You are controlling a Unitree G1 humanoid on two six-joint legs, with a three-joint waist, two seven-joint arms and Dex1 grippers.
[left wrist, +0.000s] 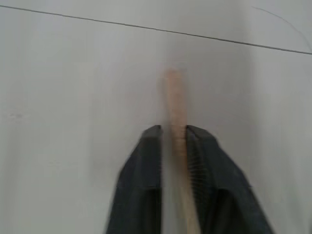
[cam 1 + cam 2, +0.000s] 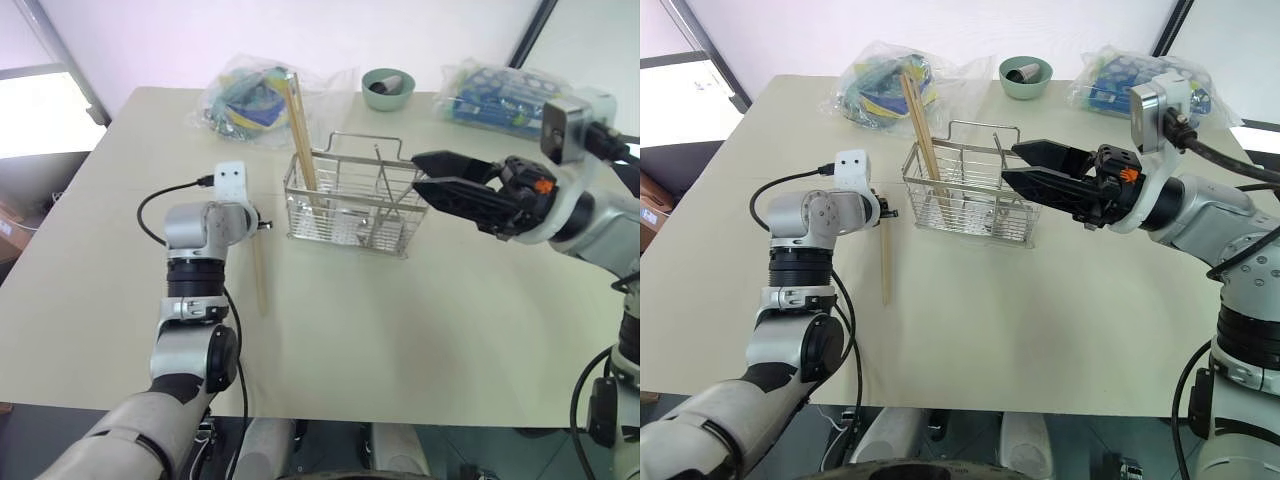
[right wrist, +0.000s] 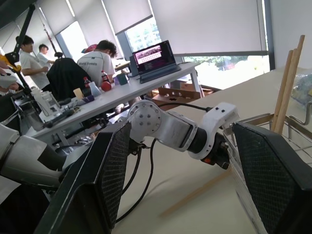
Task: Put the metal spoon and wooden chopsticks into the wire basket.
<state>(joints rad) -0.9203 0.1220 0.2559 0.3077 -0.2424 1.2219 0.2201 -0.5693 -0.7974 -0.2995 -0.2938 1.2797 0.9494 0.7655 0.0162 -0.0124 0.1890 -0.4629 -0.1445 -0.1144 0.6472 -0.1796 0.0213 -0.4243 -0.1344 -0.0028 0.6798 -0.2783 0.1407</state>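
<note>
On the left of the table point(image 2: 420, 330), the left gripper point(image 1: 173, 141) is closing around a wooden chopstick point(image 2: 260, 280) lying flat beside the wire basket point(image 2: 350, 205). Two more chopsticks point(image 2: 300, 130) stand upright in the basket's left compartment. Farther right, the right gripper point(image 2: 428, 175) hovers by the basket's right end, jaws spread, holding nothing.

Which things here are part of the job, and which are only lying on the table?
Part of the job:
- wire basket
- chopsticks in the basket
- chopstick on the table, between the left gripper's closing fingers
- spoon handle in the basket

Only lying about:
- green bowl
- two plastic bags
</note>
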